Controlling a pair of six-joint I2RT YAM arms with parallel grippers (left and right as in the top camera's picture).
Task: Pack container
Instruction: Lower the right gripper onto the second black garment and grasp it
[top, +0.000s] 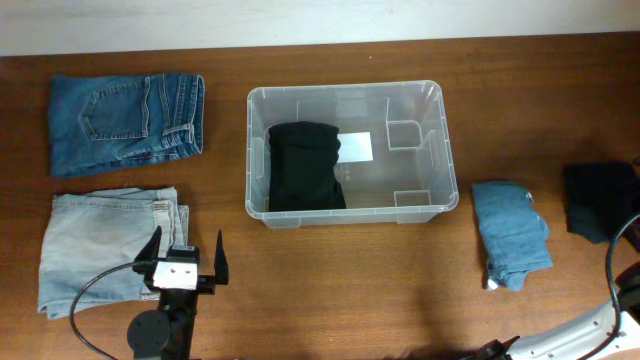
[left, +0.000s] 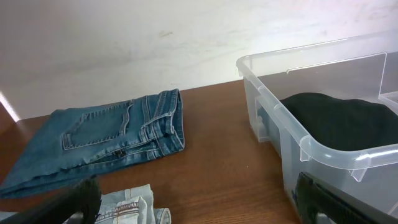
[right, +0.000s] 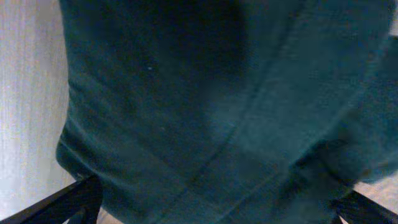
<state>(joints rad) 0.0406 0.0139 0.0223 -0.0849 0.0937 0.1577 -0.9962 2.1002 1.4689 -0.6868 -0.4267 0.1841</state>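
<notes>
Container (top: 340, 91) sits mid-surface, a black garment (top: 305, 168) packed at its left side, leaving room for more. Left end effector (top: 188, 246) hangs open at the light jeans (top: 100, 240), right end effector (right: 214, 202) open over a dark garment (right: 205, 106), likely the next picks.

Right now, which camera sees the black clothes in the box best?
The overhead view: the whole folded black garment shows inside the container. The left wrist view catches only its top over the rim. The right wrist view misses it.
</notes>
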